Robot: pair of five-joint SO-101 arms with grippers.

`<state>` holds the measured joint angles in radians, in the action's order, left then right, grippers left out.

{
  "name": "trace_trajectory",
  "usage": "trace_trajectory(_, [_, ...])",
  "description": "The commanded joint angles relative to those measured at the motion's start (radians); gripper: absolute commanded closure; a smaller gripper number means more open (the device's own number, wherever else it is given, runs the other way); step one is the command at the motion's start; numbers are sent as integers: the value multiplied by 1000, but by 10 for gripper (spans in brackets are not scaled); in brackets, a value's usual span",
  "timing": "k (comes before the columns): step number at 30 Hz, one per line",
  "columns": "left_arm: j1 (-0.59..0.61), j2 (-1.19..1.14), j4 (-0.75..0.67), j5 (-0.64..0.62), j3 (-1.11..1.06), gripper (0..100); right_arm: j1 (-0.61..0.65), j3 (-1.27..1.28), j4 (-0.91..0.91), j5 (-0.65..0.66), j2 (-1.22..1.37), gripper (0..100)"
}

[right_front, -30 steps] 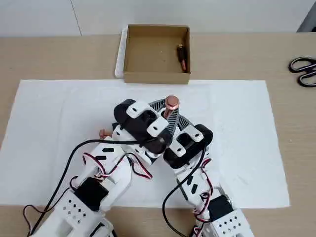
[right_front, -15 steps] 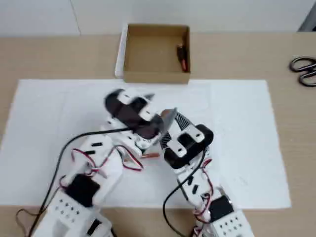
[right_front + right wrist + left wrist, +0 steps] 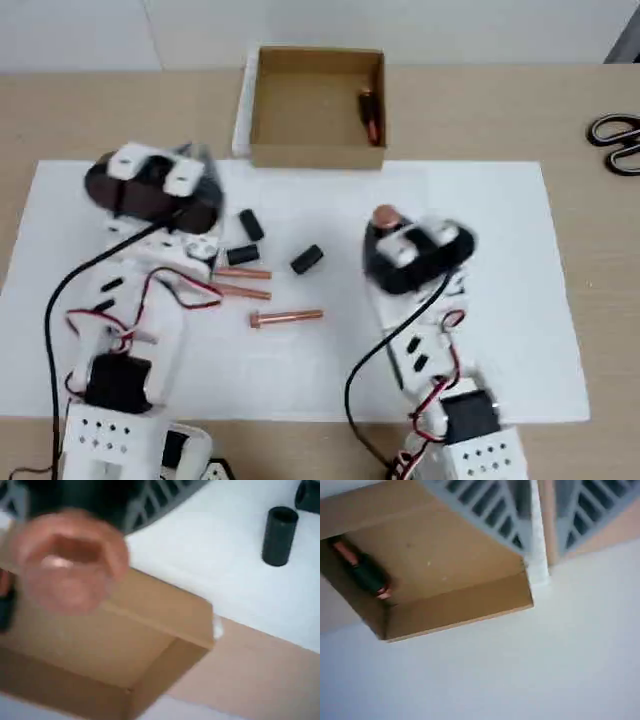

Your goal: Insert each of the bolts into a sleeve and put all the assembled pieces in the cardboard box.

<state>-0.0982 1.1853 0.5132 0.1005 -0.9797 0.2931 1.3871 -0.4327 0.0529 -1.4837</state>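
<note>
Right gripper is pinching a bolt, copper head up, hanging just short of the cardboard box. Step in hand, likely: delivering this piece. Next move is calling for clearing the box wall, then release. Left gripper is standing spread, empty.

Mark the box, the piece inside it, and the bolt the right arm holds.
Box (image 3: 315, 156): high view, on its front wall.
Piece (image 3: 369, 115): high view, on its middle.
Bolt (image 3: 385, 214): high view, on its copper head.
</note>
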Motion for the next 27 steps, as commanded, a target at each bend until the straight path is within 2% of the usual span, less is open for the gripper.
trace_trajectory(1, [35,91,-2,-75,-97,979,-62,-252,-53,-25,203,995])
trace_trajectory(6, [129,241,-12,-109,-248,979,-97,-531,51,-23,639,995])
trace_trajectory(9, [184,356,-78,-110,-325,979,-88,-709,116,-23,903,995])
trace_trajectory(16, [203,631,-83,-110,-484,979,-42,-1155,213,-21,1471,995])
trace_trajectory(20, [203,626,-58,-110,-486,979,-41,-1450,213,-20,1774,995])
trace_trajectory(27, [203,626,-63,-110,-487,979,-47,-2004,209,84,2230,995])
